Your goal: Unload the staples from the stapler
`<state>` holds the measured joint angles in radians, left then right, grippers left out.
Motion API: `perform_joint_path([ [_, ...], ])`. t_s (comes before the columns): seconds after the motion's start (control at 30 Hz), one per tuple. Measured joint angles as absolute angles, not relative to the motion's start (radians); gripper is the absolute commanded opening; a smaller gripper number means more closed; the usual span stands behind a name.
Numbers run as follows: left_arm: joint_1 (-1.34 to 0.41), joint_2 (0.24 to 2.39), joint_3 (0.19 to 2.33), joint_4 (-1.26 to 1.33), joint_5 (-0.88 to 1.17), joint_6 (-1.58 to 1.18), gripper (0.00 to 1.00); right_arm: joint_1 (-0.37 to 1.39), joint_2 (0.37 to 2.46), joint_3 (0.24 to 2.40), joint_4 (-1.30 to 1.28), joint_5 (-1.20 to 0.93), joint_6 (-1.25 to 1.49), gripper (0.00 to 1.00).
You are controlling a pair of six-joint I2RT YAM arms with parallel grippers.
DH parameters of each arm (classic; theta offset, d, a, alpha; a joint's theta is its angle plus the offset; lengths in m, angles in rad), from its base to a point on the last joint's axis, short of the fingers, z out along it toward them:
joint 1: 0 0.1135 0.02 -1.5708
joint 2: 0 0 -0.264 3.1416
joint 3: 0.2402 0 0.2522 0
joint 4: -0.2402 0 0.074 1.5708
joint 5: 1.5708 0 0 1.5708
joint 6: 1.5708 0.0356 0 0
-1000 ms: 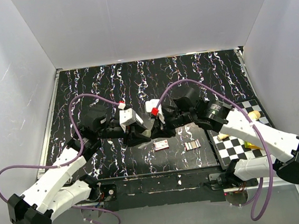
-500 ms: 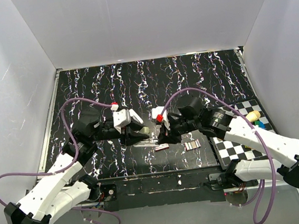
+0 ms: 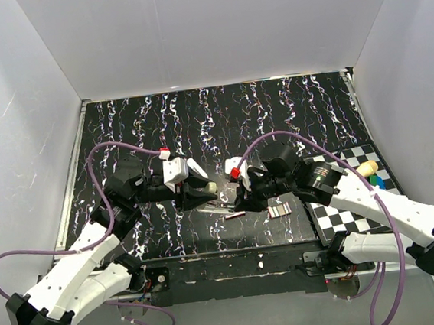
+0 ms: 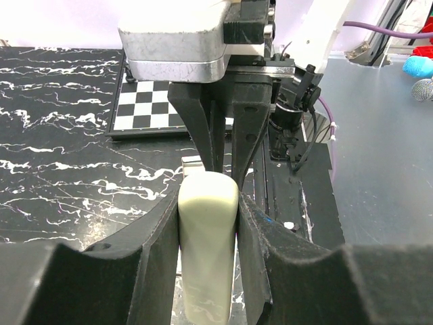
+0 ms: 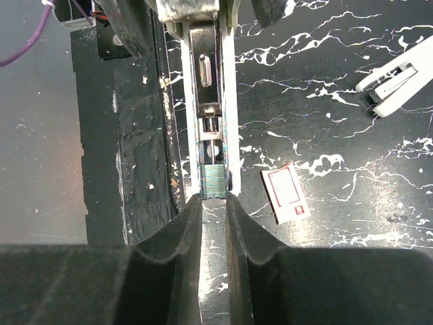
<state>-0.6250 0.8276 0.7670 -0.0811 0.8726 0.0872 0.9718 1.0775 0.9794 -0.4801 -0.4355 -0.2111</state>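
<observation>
The stapler (image 3: 211, 188) hangs between both grippers well above the black marbled table. My left gripper (image 3: 203, 193) is shut on its cream plastic top (image 4: 206, 250), which fills the gap between the pads. The grey metal magazine (image 5: 212, 101) lies open and points at my right gripper (image 3: 240, 199). A short block of staples (image 5: 215, 183) sits at the magazine's near end. My right gripper (image 5: 214, 202) is closed narrowly, its fingertips (image 5: 191, 206) pressing on that end of the magazine.
A small white card with a red border (image 3: 235, 214) lies just in front of the stapler, and shows in the right wrist view (image 5: 287, 194). A small striped pack (image 3: 280, 211) lies right of it. A checkerboard mat (image 3: 352, 209) is at the right. A white plastic piece (image 5: 396, 76) lies on the table.
The two grippers have drawn apart from where they met. The left one stayed nearly in place with the cream top, and the metal magazine now shows between them. The right one sits slightly lower and nearer.
</observation>
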Motion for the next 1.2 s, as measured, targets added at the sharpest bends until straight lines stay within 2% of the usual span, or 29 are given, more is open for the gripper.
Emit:
perform_joint_path([
  [0.13, -0.625, 0.843, 0.767, -0.081, 0.871, 0.088, 0.00, 0.972, 1.077, 0.985, -0.485, -0.421, -0.205, 0.01],
  [0.27, -0.625, 0.857, 0.768, -0.083, 0.864, 0.093, 0.00, 0.972, 1.072, 1.002, -0.498, -0.398, -0.200, 0.20],
  [0.43, -0.617, 0.890, 0.782, -0.090, 0.779, 0.127, 0.00, 0.979, 1.055, 1.028, -0.532, -0.391, -0.188, 0.34],
  [0.47, -0.615, 0.896, 0.784, -0.090, 0.764, 0.131, 0.00, 0.982, 1.050, 1.032, -0.538, -0.389, -0.188, 0.40],
  [0.63, -0.615, 0.907, 0.785, -0.102, 0.690, 0.148, 0.00, 0.982, 1.028, 1.051, -0.561, -0.338, -0.192, 0.45],
  [0.7, -0.615, 0.909, 0.785, -0.104, 0.669, 0.150, 0.00, 0.983, 1.015, 1.053, -0.558, -0.288, -0.192, 0.42],
  [0.83, -0.615, 0.926, 0.792, -0.104, 0.625, 0.148, 0.00, 0.983, 1.015, 1.078, -0.538, -0.131, -0.178, 0.21],
  [0.9, -0.615, 0.937, 0.800, -0.104, 0.603, 0.141, 0.00, 0.983, 1.030, 1.094, -0.505, -0.050, -0.167, 0.05],
  [0.93, -0.615, 0.944, 0.805, -0.103, 0.591, 0.136, 0.00, 0.983, 1.040, 1.098, -0.483, -0.013, -0.160, 0.01],
  [1.2, -0.615, 1.046, 0.857, -0.098, 0.517, 0.049, 0.00, 0.928, 1.160, 1.095, -0.261, 0.178, -0.065, 0.01],
])
